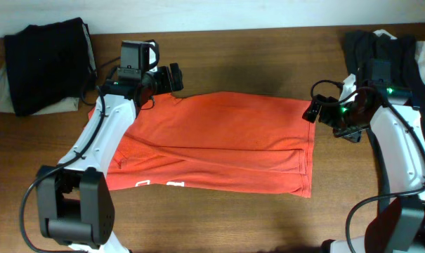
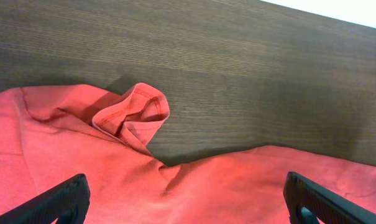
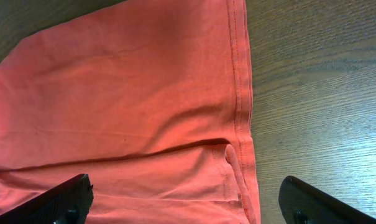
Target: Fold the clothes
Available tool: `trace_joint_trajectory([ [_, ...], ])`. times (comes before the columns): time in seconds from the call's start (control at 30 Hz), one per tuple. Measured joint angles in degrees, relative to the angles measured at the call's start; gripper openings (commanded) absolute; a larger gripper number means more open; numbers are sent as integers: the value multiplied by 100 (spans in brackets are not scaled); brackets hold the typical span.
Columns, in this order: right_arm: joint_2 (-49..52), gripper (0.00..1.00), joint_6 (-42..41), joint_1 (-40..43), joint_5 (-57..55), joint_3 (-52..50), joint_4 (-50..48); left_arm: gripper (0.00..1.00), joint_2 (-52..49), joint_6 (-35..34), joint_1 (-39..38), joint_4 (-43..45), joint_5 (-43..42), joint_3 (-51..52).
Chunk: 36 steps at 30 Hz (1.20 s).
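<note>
The orange-red T-shirt (image 1: 226, 140) lies flat on the wooden table, partly folded lengthwise, with bits of white print at its front left edge. My left gripper (image 1: 171, 77) is open and empty above the shirt's far left corner, where a sleeve (image 2: 133, 115) is bunched up. My right gripper (image 1: 316, 111) is open and empty above the shirt's far right corner; the hem (image 3: 240, 93) and a fold line show below it. The shirt fills the lower part of the left wrist view (image 2: 225, 186) and most of the right wrist view (image 3: 125, 99).
A black folded garment (image 1: 47, 63) on light cloth lies at the far left corner. A pile of dark and light garments (image 1: 402, 53) sits at the far right. Bare wood table (image 1: 254, 63) runs behind and in front of the shirt.
</note>
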<state>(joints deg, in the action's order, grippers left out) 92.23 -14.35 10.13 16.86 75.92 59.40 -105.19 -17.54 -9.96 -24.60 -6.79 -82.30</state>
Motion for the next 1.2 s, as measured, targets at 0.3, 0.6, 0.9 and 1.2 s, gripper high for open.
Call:
trace_joint_trajectory([
  [0.3, 0, 98, 2, 0, 0, 0, 2, 99, 0, 0, 0, -2, 0, 0],
  [0.6, 0, 99, 2, 0, 0, -2, 0, 99, 0, 0, 0, -2, 0, 0],
  [0.9, 0, 99, -262, 0, 129, -2, -138, 99, -4, 0, -2, -210, -988, 0],
  [1.2, 0, 99, -234, 0, 131, -13, -151, 99, -2122, 1176, 85, -3115, -411, -3875],
])
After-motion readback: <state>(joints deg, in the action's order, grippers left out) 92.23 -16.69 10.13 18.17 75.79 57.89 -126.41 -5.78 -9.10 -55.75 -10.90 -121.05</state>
